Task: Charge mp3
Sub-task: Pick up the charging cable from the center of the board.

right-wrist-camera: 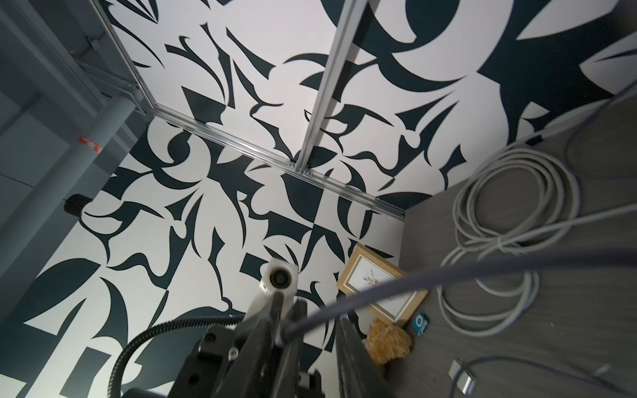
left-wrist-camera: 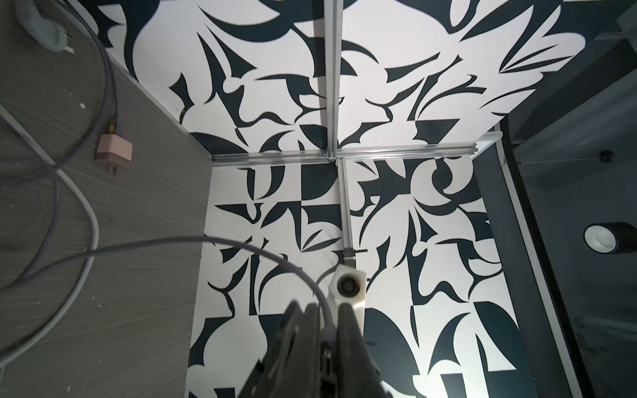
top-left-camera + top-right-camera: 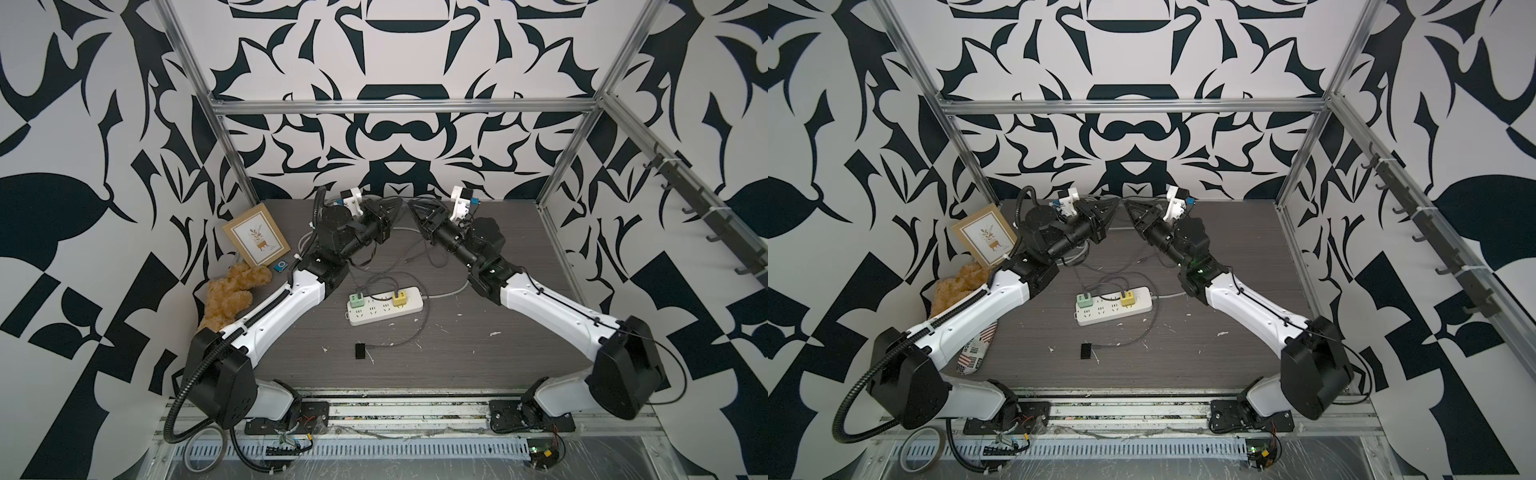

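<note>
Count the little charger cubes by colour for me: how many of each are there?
Green charger cube, plugged into the power strip: 1
Yellow charger cube, plugged into the same strip: 1
Pink charger cube, lying unplugged on the table, shown only by the left wrist view: 1
Total: 3

The table [image 3: 478, 357] is a dark grey wood-grain top flecked with white scraps. A white power strip [image 3: 384, 309] lies near its middle, and a small black device [image 3: 360, 350] lies nearer the front. At the left wall a picture frame [image 3: 255, 233] leans, with the mp3 [image 3: 279, 267] and a teddy bear [image 3: 232, 295] just beside it. A pink charger cube [image 2: 114, 153], a coiled pale cable [image 1: 499, 241] and a grey cable [image 2: 138, 243] also lie there.
</note>
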`<action>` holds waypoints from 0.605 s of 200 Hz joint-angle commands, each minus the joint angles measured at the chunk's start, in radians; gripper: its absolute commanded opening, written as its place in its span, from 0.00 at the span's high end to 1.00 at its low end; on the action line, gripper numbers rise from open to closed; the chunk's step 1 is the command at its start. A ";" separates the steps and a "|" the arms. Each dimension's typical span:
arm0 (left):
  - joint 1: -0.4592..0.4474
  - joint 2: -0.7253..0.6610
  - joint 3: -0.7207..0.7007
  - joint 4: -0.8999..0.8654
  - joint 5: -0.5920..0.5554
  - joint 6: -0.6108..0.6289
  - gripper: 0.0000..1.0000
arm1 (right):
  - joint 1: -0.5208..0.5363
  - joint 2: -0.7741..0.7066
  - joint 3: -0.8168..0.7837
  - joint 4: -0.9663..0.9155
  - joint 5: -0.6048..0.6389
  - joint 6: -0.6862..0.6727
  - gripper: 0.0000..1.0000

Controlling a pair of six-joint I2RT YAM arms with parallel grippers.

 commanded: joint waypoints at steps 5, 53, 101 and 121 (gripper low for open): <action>0.035 -0.026 -0.002 0.048 0.080 0.070 1.00 | -0.012 -0.127 -0.051 -0.161 -0.022 0.183 0.61; 0.030 0.019 0.022 0.097 0.140 0.104 1.00 | -0.009 0.012 -0.003 0.080 -0.076 0.383 0.64; 0.017 0.012 -0.013 0.104 0.139 0.123 1.00 | -0.008 0.091 0.069 0.129 -0.075 0.394 0.66; 0.016 0.005 -0.031 0.102 0.128 0.132 1.00 | -0.008 0.101 0.074 0.142 -0.088 0.405 0.68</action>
